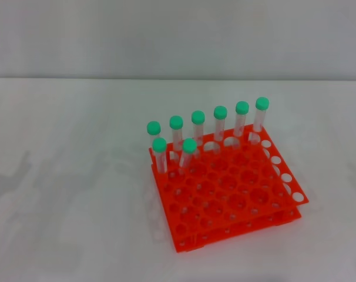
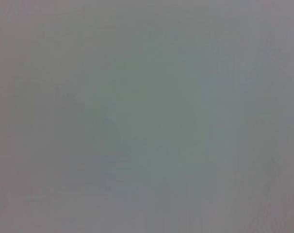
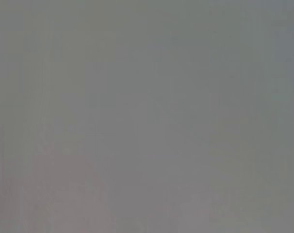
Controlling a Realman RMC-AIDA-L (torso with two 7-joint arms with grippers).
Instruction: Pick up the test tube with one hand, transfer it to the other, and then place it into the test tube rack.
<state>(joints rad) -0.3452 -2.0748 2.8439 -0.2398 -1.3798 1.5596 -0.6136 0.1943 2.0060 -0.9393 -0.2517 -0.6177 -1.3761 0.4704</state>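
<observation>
The orange-red test tube rack (image 1: pixel 237 200) stands on the white table (image 1: pixel 72 176), right of the middle in the head view. Several clear test tubes with green caps stand upright in it: a row along its far edge, from one at the left (image 1: pixel 154 130) to one at the right (image 1: pixel 261 114), and two in the row in front (image 1: pixel 160 154) (image 1: pixel 188 154). No tube lies loose on the table. Neither gripper shows in the head view. Both wrist views show only a plain grey surface.
The table runs back to a pale wall (image 1: pixel 178 35). Faint shadows lie on the table at the left.
</observation>
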